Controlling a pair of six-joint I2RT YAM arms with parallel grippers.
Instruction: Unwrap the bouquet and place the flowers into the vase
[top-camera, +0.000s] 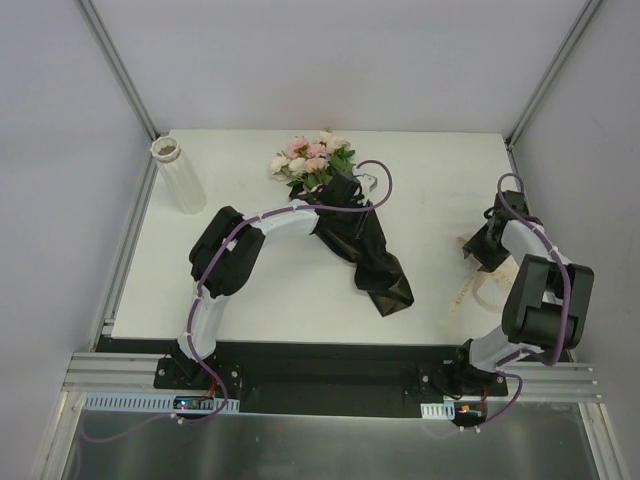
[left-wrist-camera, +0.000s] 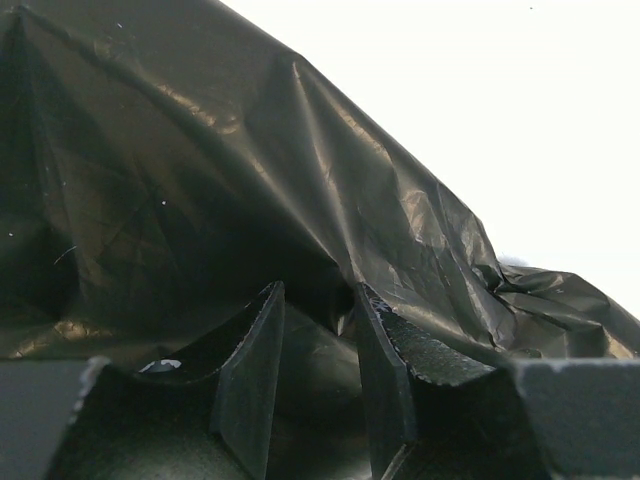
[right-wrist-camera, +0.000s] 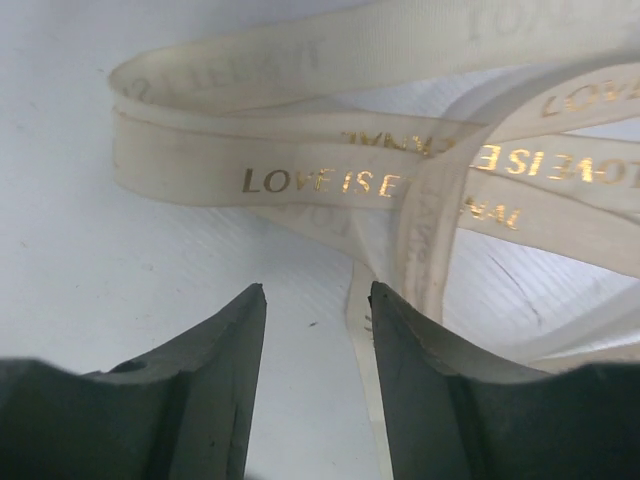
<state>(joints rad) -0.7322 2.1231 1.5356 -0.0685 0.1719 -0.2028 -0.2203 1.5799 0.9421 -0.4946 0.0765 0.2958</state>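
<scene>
The left gripper (left-wrist-camera: 320, 295) is seen with its two dark fingers a narrow way apart. The gap and much of the view beyond them are filled by the crumpled glossy black paper sheet (left-wrist-camera: 200, 180); whether the sheet is really clamped cannot be told. In the top view this gripper is placed on the upper part of the sheet, just below the bunch of small pink and cream roses with green leaves (top-camera: 305, 158), which lies at the far middle of the white table (top-camera: 280, 290). From there the sheet trails toward the near right. The small white ribbed cylindrical vase (top-camera: 178, 175) stands at the far left corner, well apart from the roses. The right gripper (right-wrist-camera: 318, 292) is held with its jaws partly apart, and bare table is visible between them. Just beyond its fingertips the cream ribbon with gold lettering (right-wrist-camera: 320, 180) is lying in loose loops, one strand running down beside the right-hand finger. This ribbon is found at the right side of the table, well apart from the black sheet.
</scene>
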